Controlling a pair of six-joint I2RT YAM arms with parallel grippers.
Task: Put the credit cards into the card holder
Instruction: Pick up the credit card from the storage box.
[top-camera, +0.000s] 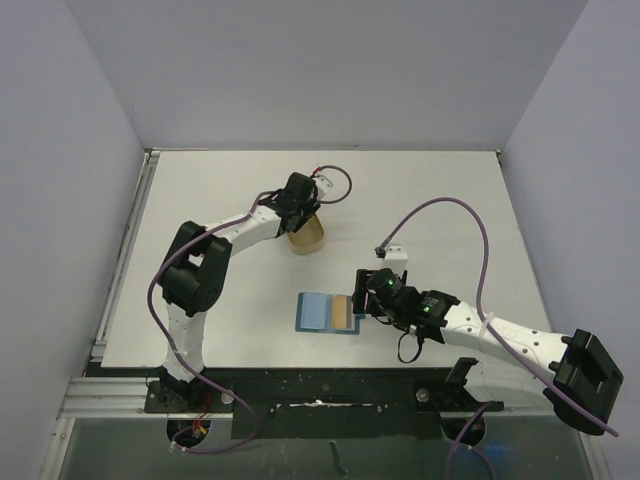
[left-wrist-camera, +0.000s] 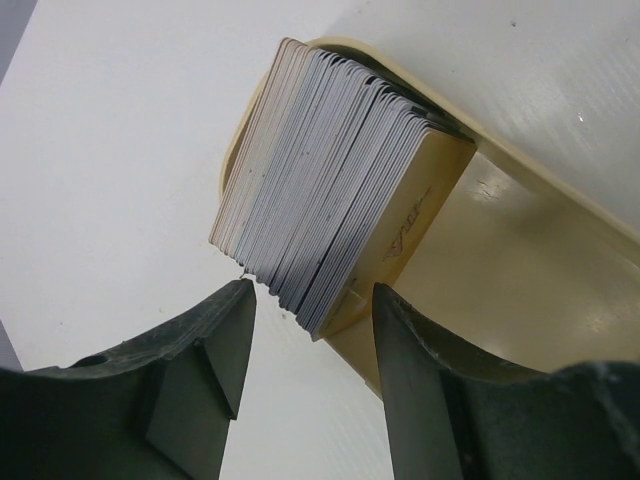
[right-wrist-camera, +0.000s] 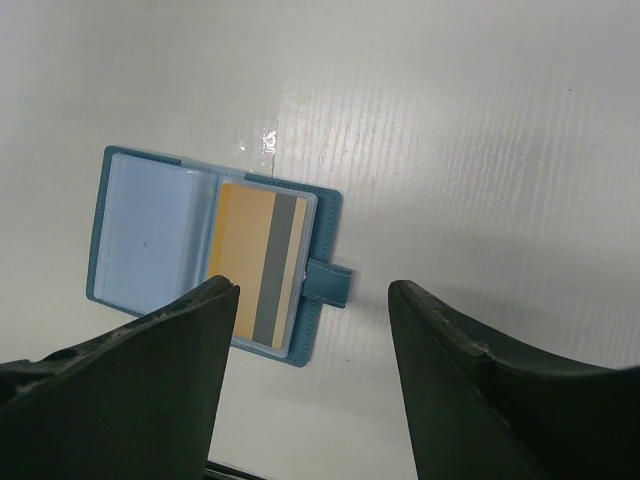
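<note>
Closest to us, in the left wrist view, two dark fingers (left-wrist-camera: 210, 350) of the left gripper (left-wrist-camera: 311, 290) stand on either side of the lower corner of the credit cards (left-wrist-camera: 330, 170). We see a thick stack standing on edge, mostly grey and white along the edges, with a tan card as its outer face on the right. One fingertip sits just at the grey side and the other just at the tan side. We cannot tell whether they press on the stack or only flank it (the line of contact is too fine to judge). The stack stands at one end of a tan oblong tray (left-wrist-camera: 520, 250), which lies on the white table (top-camera: 450, 200), left of centre in the top view, with the left arm bent over it.

At the right wrist, the right gripper (right-wrist-camera: 312, 288) has its fingers spread wide, with the card holder's tab side and table between them. The card holder (right-wrist-camera: 150, 225) lies opened flat, teal outside and lighter blue inside. Its right-hand pocket, as that camera sees it, holds a tan-orange card (right-wrist-camera: 245, 260) with a grey stripe, and the snap tab (right-wrist-camera: 330, 283) sticks out from that side. From above, we find the holder in the near half of the table, with the right gripper just beside its tab side.
</note>
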